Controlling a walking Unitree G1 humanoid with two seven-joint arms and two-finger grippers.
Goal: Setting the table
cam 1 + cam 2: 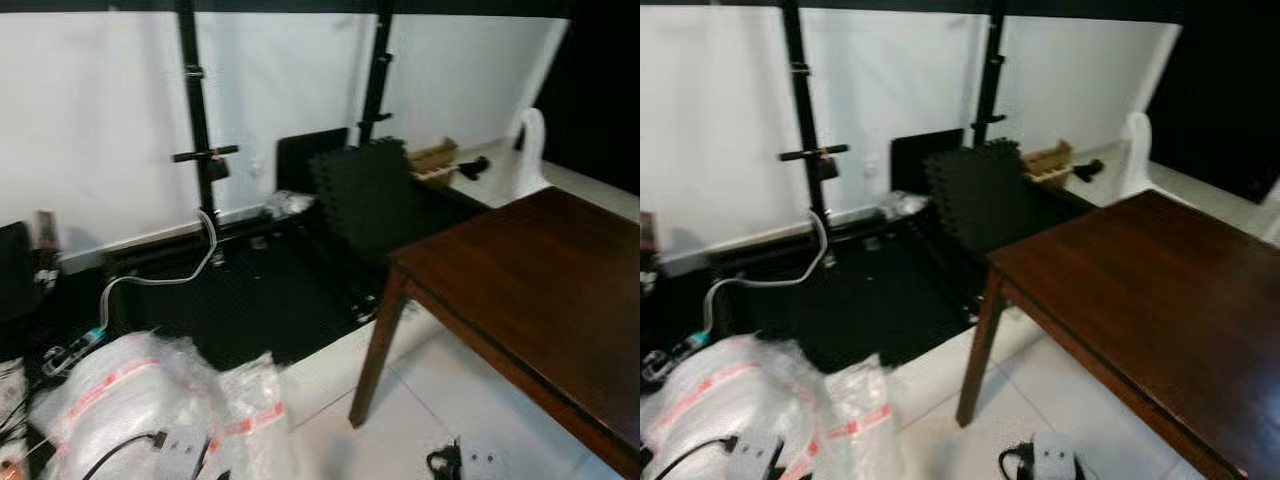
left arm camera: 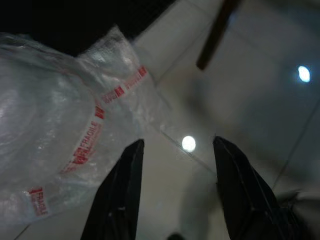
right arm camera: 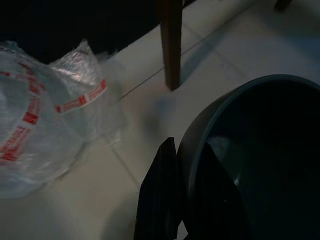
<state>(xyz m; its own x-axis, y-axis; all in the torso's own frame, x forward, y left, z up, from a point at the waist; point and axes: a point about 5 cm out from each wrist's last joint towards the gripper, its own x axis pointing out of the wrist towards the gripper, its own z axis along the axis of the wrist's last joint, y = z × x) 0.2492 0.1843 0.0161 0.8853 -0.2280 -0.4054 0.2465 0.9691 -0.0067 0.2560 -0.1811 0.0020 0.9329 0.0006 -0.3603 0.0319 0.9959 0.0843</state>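
A dark wooden table [image 1: 540,270] stands at the right on pale floor tiles, its top bare. In the right wrist view my right gripper [image 3: 186,150] is shut on the rim of a dark, deep bowl [image 3: 270,150], one finger inside and one outside. The bowl hangs low above the floor, close to a table leg [image 3: 171,45]. My left gripper [image 2: 176,144] is open with nothing between its fingers, above the tiles beside a bubble-wrap bundle [image 2: 55,125].
The bubble-wrap bundle [image 1: 130,400] with red FRAGILE tape lies on the floor at the lower left. Black foam mats [image 1: 365,195], two black stand poles [image 1: 197,110], a white cable [image 1: 150,280] and a wooden crate [image 1: 435,160] line the white wall.
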